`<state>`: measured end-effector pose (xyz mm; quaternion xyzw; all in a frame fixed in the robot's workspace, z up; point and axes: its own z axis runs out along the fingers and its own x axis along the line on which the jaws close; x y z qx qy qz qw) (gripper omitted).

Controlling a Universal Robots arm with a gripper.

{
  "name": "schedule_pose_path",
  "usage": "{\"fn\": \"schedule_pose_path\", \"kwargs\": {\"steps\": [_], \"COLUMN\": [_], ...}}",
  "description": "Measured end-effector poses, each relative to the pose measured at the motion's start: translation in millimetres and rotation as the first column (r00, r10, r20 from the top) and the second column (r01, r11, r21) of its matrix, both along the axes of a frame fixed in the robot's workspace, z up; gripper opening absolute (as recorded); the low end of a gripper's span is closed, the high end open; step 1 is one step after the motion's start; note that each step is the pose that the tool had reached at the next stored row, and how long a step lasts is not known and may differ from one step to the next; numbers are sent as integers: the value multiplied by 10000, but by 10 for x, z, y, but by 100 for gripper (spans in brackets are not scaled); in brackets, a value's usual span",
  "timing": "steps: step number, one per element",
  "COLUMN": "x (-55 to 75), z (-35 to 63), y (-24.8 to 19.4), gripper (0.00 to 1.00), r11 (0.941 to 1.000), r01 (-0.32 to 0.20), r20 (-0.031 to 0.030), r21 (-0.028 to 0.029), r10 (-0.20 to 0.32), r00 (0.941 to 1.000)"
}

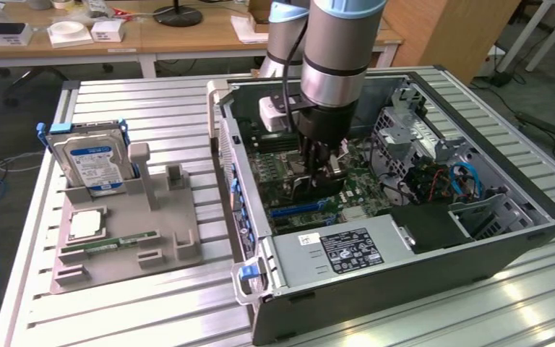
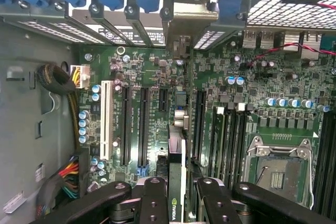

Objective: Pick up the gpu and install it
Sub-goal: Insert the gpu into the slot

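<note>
End effector [image 1: 321, 181] gripped the gpu [image 2: 177, 171] inside an open computer case [image 1: 403, 289]; ribbed metal surface [image 1: 162, 311] beneath, wooden desk [image 1: 196, 40] beyond it.

Arm [image 1: 340, 50] vertical, wrist straight down; gripper [image 1: 318, 173] pointing down, fingers [image 2: 155, 203] pinched on gpu [image 2: 177, 177] edge.

Slatted aluminium counter [image 1: 142, 97]. On it, an open computer case [image 1: 355, 303] lying on its side, holding:
- motherboard [image 2: 157, 72]
- processor socket [image 2: 281, 169]
- white expansion slot [image 2: 106, 119] beside black ones
- labelled power supply [image 1: 345, 249]
- blue cables [image 1: 462, 177]

Grey holder [image 1: 162, 238] at the exterior view's left, carrying:
- upright hard drive [image 1: 89, 155] (blue label)
- memory stick [image 1: 113, 242] lying flat
- square processor chip [image 1: 87, 224]
</note>
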<state>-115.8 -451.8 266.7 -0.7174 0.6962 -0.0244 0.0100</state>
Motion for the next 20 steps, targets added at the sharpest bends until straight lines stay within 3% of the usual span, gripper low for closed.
{"fn": "schedule_pose_path", "kwargs": {"steps": [20], "x": [-22], "z": [-74], "y": [0], "gripper": [26], "r11": [10000], "r01": [-4], "r20": [10], "r21": [0], "r10": [4], "r00": [10000]}}
